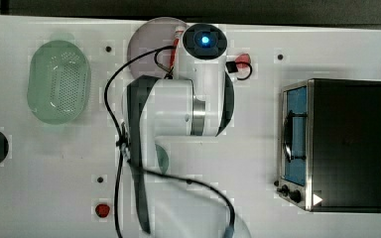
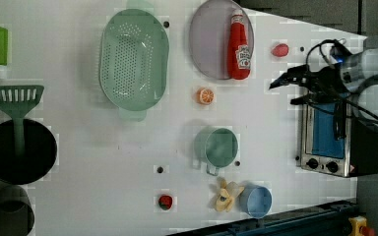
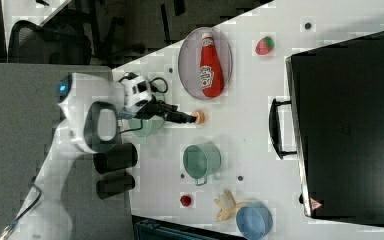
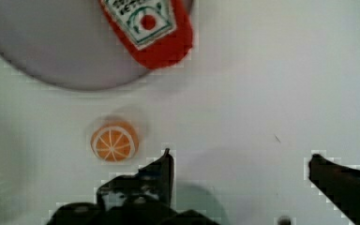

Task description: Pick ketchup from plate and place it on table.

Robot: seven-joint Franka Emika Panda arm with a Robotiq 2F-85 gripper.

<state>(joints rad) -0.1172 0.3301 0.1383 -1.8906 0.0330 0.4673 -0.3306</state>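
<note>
The ketchup is a slim red bottle with a pale tip, lying flat on the greyish-mauve plate at the far edge of the white table. In the right view the ketchup lies along the plate. My gripper is open with nothing between its fingers. It hovers over bare table, a short way off the plate rim, with the ketchup base beyond the fingertips. In the left view the gripper hangs to the plate's right. The arm covers most of the ketchup in the top view.
An orange slice lies on the table near one finger. A green perforated basket, a green cup, a toaster oven, a strawberry, a banana and a blue bowl stand around.
</note>
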